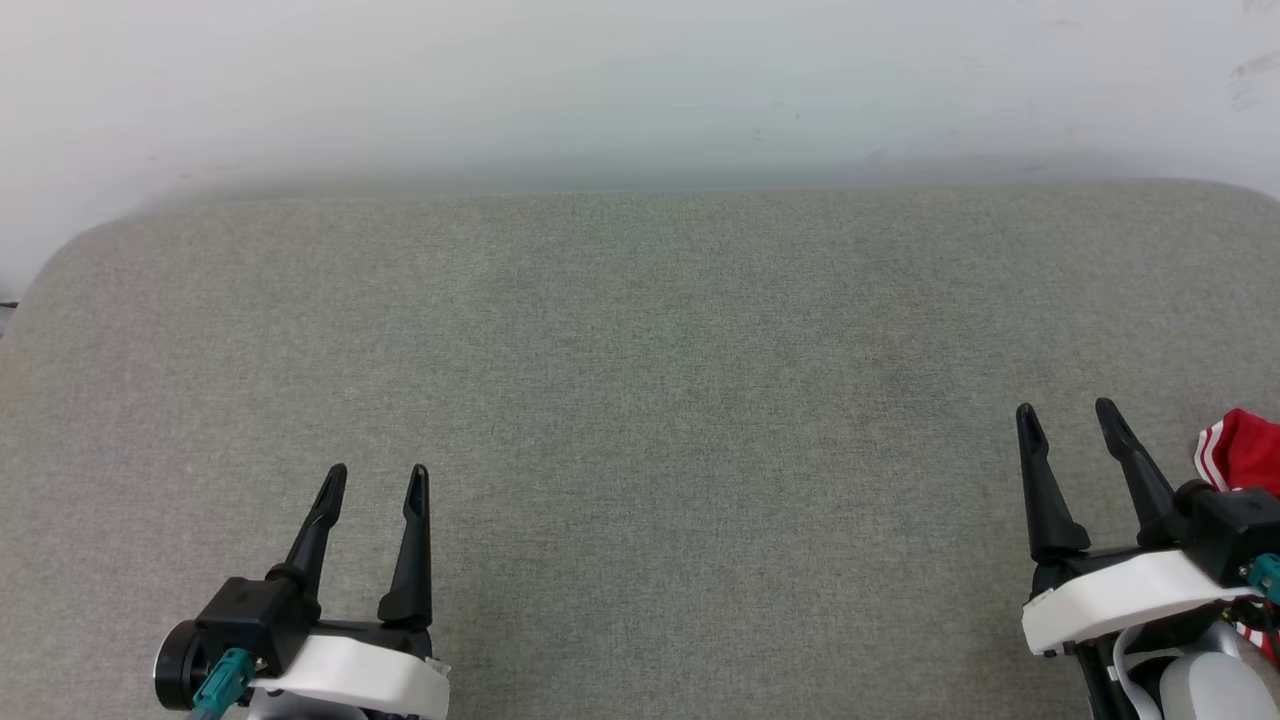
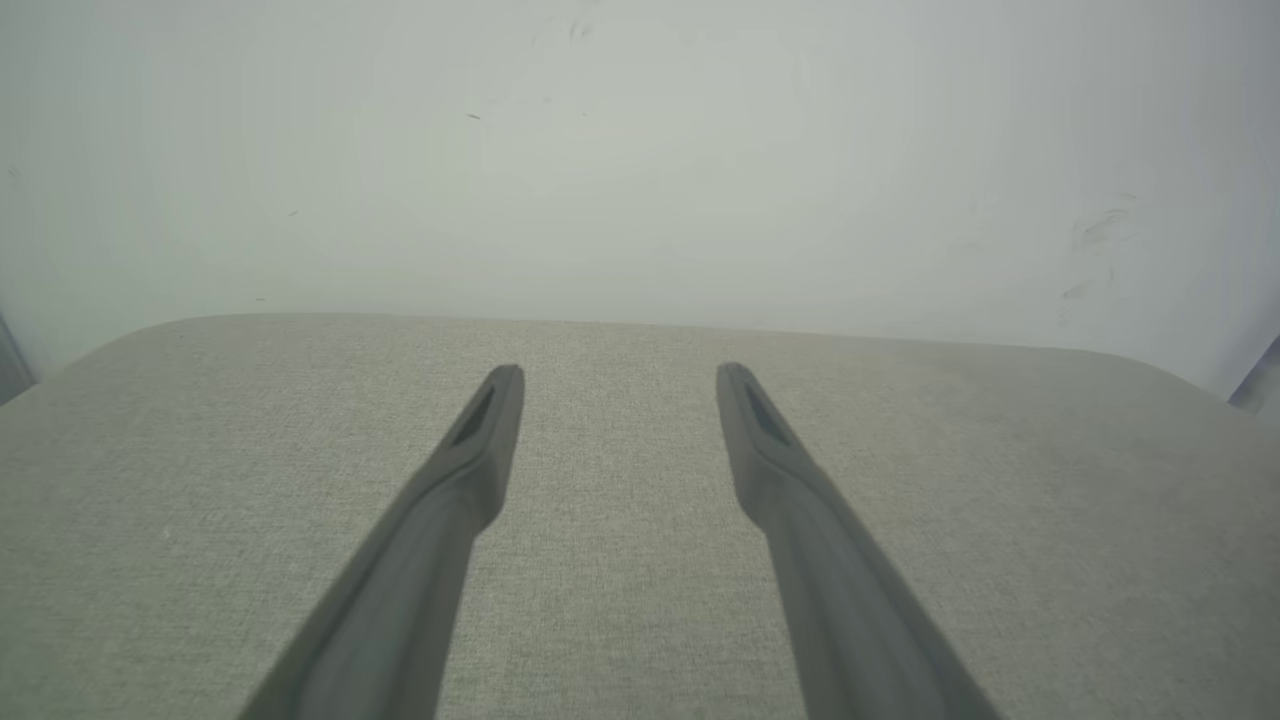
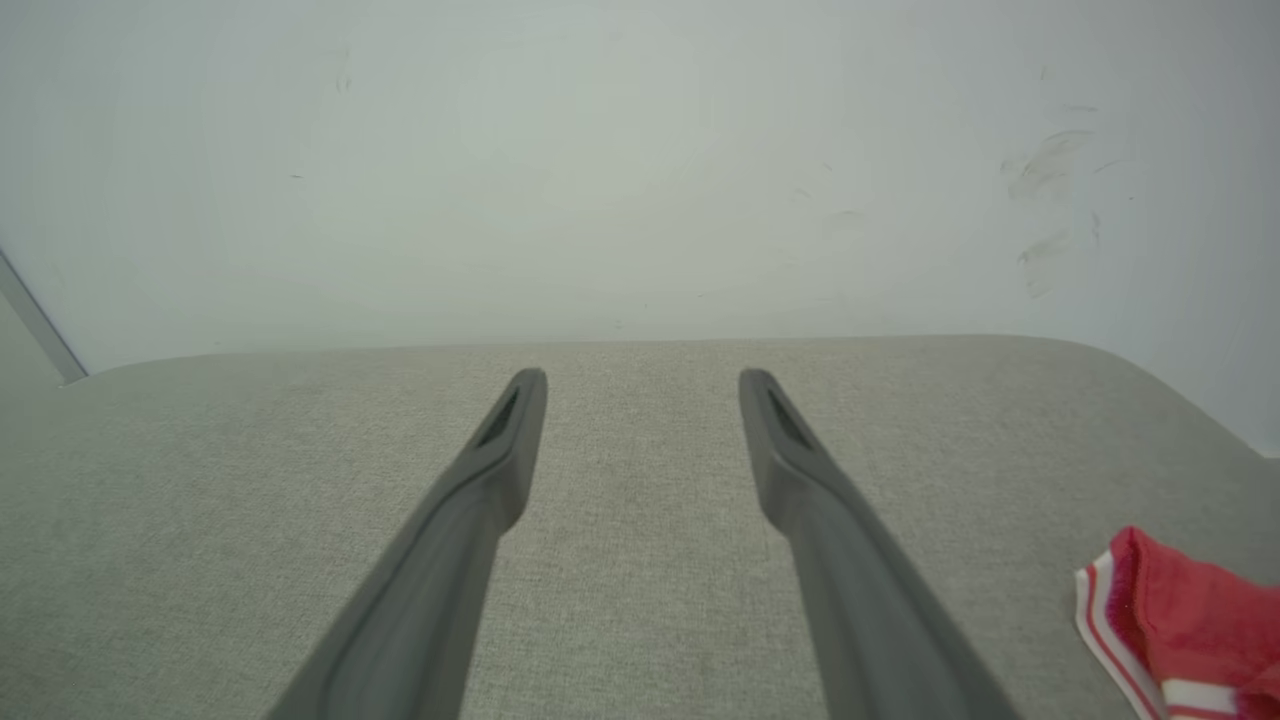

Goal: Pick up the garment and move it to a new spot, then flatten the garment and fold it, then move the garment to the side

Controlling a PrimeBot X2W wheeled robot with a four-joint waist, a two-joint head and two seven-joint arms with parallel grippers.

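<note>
Head view: garment (image 1: 1245,450) on grey cushion (image 1: 640,350); right hand (image 1: 1065,407) just beside.

garment (image 1: 1243,452): red, red-white striped trim
state: bunched, partly cut off by the frame
place: right edge of grey worktop (image 1: 640,400)

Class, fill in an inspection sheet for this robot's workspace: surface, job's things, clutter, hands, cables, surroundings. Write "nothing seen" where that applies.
Surface: grey fabric-covered table, flat, rounded far corners.
Job's things: red shirt with red-white striped trim, bunched at the table's right side, mostly cut off by the picture edge.
Clutter: nothing seen.
Hands: left hand open, holding nothing; right hand open, holding nothing, fingers apart from the shirt.
Cables: teal plug at the left wrist; black cable by the right wrist.
Surroundings: pale wall behind the table, with scuff marks.
</note>
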